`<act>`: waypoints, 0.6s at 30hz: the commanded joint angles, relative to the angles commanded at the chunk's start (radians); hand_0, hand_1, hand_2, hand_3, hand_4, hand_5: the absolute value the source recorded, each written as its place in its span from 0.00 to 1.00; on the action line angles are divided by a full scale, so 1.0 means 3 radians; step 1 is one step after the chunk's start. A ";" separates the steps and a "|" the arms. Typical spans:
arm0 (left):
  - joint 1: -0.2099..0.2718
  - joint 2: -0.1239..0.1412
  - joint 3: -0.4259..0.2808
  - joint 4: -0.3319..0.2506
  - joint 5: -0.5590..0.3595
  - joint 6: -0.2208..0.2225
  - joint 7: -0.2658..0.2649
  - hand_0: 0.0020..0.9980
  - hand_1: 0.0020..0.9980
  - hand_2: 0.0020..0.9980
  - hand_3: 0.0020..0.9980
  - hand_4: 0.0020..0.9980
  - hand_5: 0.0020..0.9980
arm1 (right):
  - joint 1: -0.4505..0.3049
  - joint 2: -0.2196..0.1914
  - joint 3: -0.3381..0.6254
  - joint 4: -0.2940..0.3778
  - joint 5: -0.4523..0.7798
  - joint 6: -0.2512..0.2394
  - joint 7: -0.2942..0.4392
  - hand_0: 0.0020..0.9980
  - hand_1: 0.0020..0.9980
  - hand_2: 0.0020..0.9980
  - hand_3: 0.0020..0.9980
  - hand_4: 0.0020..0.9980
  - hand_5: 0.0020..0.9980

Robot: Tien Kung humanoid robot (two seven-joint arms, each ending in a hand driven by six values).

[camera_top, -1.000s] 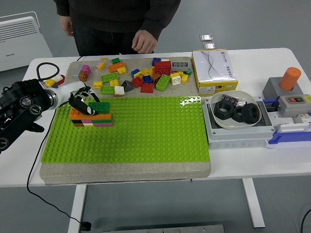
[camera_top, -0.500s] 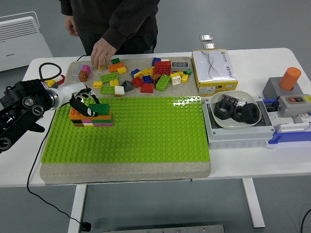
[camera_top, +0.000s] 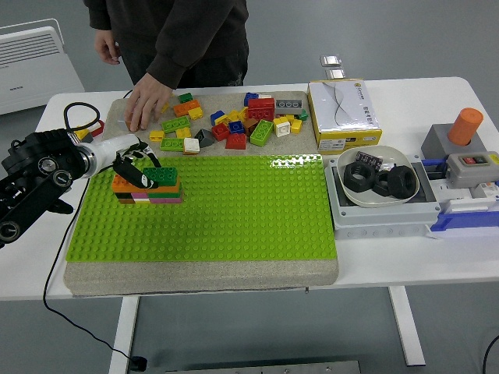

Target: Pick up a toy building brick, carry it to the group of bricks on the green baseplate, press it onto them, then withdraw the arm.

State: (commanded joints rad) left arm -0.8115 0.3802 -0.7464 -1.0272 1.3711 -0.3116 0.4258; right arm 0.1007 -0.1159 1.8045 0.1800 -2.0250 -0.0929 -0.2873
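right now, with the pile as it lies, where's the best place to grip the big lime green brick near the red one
Grip the big lime green rectangular brick across its two long sides, coming from above. It lies tilted on the loose pile with its studded top exposed; the red square brick and smaller bricks crowd its ends, so the long flanks look freest.

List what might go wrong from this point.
The left hand has its fingers on the dark green brick atop the brick stack; pulling away could lift the brick off or tip the stack. The person's hand rests among the loose bricks close by, so a retreating arm could bump it.
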 joint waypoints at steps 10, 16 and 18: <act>0.0020 -0.0009 -0.0016 0.0009 -0.0003 -0.0025 -0.0054 0.93 0.94 0.94 0.47 0.61 0.00 | -0.0010 0.0001 -0.0009 0.0000 0.0015 -0.0004 -0.0007 0.69 0.67 0.62 0.74 0.93 1.00; 0.0023 -0.0012 -0.0025 0.0012 -0.0004 -0.0042 -0.0073 0.93 0.94 0.95 0.50 0.54 0.00 | -0.0012 0.0003 -0.0010 0.0000 0.0015 -0.0005 -0.0010 0.69 0.67 0.62 0.74 0.93 1.00; 0.0021 -0.0012 -0.0027 0.0013 -0.0006 -0.0047 -0.0076 0.93 0.94 0.95 0.50 0.54 0.00 | -0.0011 0.0004 -0.0008 0.0000 0.0014 -0.0005 -0.0010 0.69 0.67 0.62 0.74 0.93 1.00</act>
State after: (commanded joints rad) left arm -0.8053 0.3766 -0.7544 -1.0233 1.3694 -0.3257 0.4029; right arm 0.0973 -0.1148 1.8022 0.1800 -2.0207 -0.0944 -0.2903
